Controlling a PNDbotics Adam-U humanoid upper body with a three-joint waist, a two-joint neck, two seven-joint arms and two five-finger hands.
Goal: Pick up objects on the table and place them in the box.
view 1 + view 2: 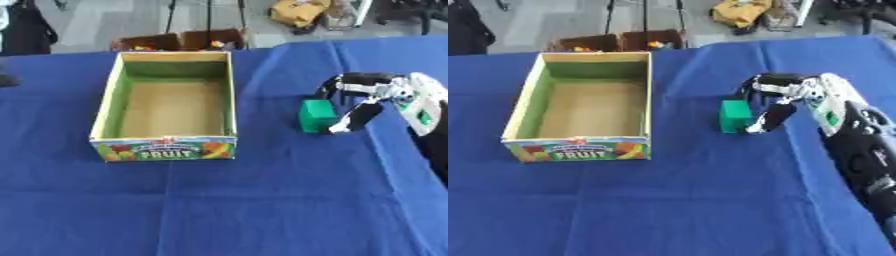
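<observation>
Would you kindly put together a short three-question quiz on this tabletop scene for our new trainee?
1. True or false: the box already holds the green block.
2. Which hand is at the green block? A) the left hand B) the right hand C) neither
3. Fill in: the word printed on the box's front panel is ____.

Key
1. False. The box is empty; the block stands on the blue tablecloth, to the right of the box.
2. B. The right hand curls round the block from the right side; the left hand's tip just shows at the left edge of the left eye view.
3. FRUIT.
</observation>
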